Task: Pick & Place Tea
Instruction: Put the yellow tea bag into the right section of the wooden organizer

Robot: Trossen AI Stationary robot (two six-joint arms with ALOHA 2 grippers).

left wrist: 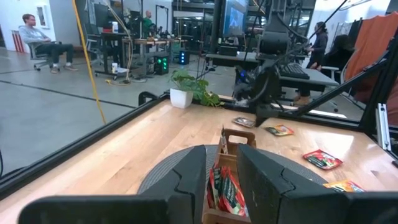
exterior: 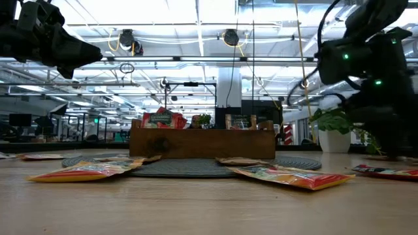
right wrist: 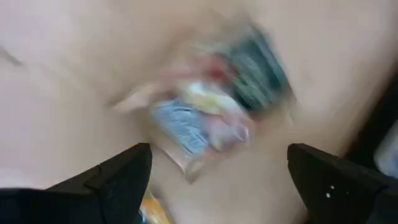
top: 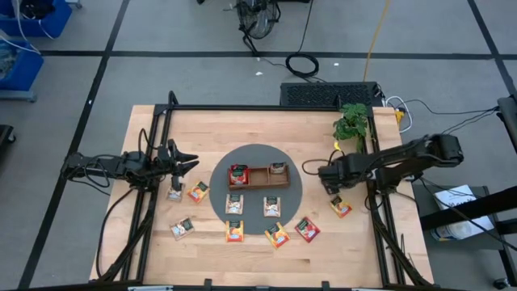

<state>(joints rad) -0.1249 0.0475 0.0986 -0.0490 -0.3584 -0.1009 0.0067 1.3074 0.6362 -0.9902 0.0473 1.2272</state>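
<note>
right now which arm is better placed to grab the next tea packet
Right. The right gripper is open, directly above a tea packet on the table's right side. The left gripper points level toward the wooden tray.

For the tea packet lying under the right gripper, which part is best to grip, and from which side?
Come straight down from above and pinch two opposite edges: the tea packet lies flat on the table, and the right gripper is open, its fingers astride it.
</note>
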